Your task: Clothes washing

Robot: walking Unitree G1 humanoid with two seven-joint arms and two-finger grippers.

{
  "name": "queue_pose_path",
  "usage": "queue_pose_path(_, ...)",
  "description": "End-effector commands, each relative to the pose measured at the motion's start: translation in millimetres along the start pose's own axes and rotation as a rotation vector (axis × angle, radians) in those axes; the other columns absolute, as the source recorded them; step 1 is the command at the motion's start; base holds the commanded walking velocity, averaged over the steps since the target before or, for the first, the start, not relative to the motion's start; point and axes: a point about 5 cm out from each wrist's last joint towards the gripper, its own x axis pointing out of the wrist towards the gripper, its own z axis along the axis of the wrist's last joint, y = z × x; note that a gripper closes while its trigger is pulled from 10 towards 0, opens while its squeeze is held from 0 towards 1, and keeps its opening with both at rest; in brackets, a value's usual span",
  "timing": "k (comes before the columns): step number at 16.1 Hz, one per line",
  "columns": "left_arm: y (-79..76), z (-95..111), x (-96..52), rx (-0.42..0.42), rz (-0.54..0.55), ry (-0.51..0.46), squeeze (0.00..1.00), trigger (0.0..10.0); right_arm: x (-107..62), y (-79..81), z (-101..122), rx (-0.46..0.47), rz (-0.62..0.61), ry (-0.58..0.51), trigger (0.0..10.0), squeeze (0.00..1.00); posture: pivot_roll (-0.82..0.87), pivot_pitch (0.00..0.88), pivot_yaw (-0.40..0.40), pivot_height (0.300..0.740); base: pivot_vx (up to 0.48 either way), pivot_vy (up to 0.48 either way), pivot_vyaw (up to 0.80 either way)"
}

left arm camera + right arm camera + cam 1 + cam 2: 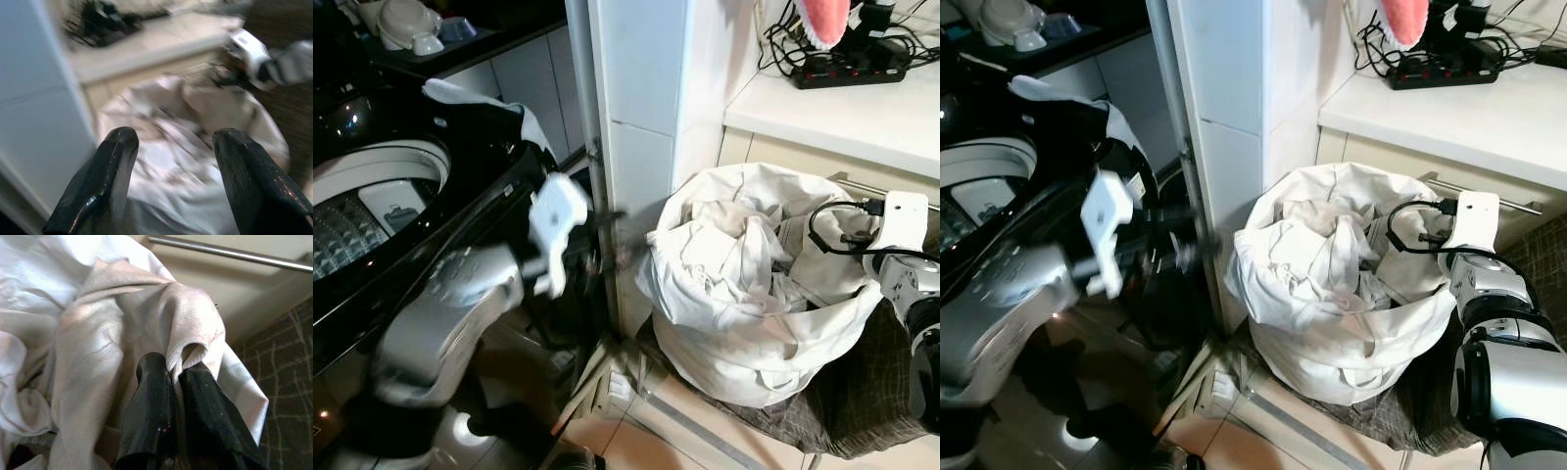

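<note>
The right pincer [173, 377] is pinching a fold of pale cloth [146, 308], its two black fingers nearly together with the fabric bunched between the tips. The fold is rising upward from the fingertips, draping away on both sides. The cloth belongs to a heap of white laundry filling a white bag [754, 343], which is standing upright with its mouth open toward the ceiling, on a dark checked fabric [862, 392] on the floor. The bag is sitting just beside a white tiled pillar [646, 117] and below a counter [862, 108] carrying a black power strip [852, 69] with tangled cables. The right arm is reaching in from the bag's right side; its fingers are hidden inside the laundry in the head views.

The left pincer [173, 147] is hanging in the air with its fingers spread wide, holding nothing, pointing toward the bag. This wrist picture is blurred, so details of the laundry are hard to make out. The left arm is crossing in front of a black top-loading washer [382, 206], whose open drum is cut off at the left edge. A white rag [460, 93] is lying on the washer's back edge.
</note>
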Motion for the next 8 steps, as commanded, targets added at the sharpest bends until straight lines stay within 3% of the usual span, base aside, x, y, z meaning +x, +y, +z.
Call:
queue_pose_path(1, 14.7, 7, -3.4, 0.036, 0.085, -0.030, 0.00, 10.0, -1.0, 1.7, 21, -0.006, 0.020, -0.076, 0.0, 0.00, 0.09, 0.000, 0.083, 0.740, 0.000, 0.000, 0.00)
queue_pose_path(4, 31.2, 13, -3.0, 0.049, 0.188, -0.085, 0.00, 10.0, -9.2, 4.3, 72, 0.020, 0.094, -0.260, 0.0, 0.00, 0.06, 0.000, 0.076, 0.740, 0.000, 0.000, 0.00)
queue_pose_path(5, 32.9, 13, -2.5, 0.048, 0.204, -0.091, 0.00, 10.0, -11.4, 5.7, 81, 0.018, 0.111, -0.292, 0.0, 0.00, 0.05, 0.000, 0.075, 0.740, 0.000, 0.000, 0.00)
queue_pose_path(8, 35.5, 12, 2.3, 0.053, 0.243, -0.119, 0.00, 10.0, -33.5, 13.6, 144, 0.029, 0.200, -0.520, 0.0, 0.00, 0.03, 0.000, 0.068, 0.740, 0.000, 0.000, 0.00)
